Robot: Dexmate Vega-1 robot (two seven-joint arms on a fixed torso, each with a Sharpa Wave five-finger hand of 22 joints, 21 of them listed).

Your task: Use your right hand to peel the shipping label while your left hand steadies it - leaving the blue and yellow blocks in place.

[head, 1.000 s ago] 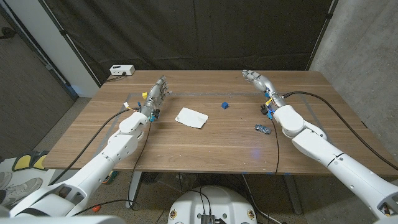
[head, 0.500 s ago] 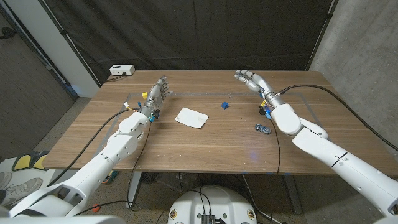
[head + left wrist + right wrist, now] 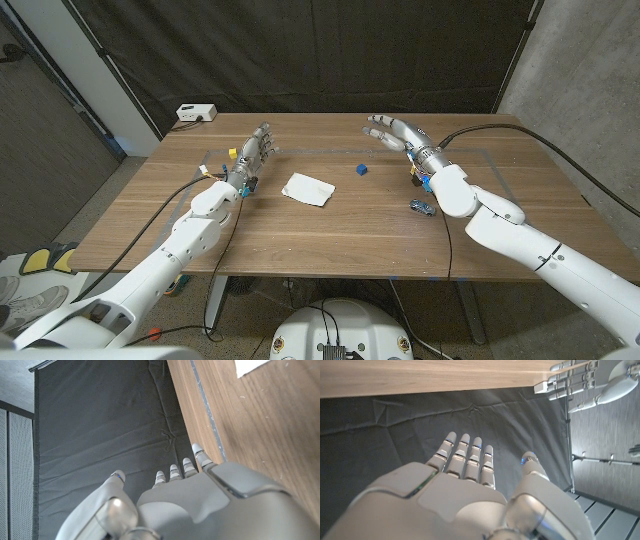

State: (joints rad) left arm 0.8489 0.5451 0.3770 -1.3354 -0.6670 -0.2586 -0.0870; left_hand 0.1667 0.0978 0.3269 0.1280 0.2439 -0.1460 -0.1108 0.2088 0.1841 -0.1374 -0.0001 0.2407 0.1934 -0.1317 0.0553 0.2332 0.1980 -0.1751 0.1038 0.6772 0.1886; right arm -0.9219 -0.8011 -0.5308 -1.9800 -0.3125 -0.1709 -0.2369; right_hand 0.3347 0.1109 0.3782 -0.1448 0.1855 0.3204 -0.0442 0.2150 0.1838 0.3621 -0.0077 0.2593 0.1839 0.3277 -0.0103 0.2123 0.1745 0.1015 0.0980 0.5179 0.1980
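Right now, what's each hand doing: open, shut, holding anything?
Left hand: open, holding nothing, left of the label.
Right hand: open, holding nothing, above the table beyond the blue block.

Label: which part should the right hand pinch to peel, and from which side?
Probably the label's right corner, which faces the right hand. It lies flat and skewed on the table, so come from the blue block's side and low; the left hand waits opposite.
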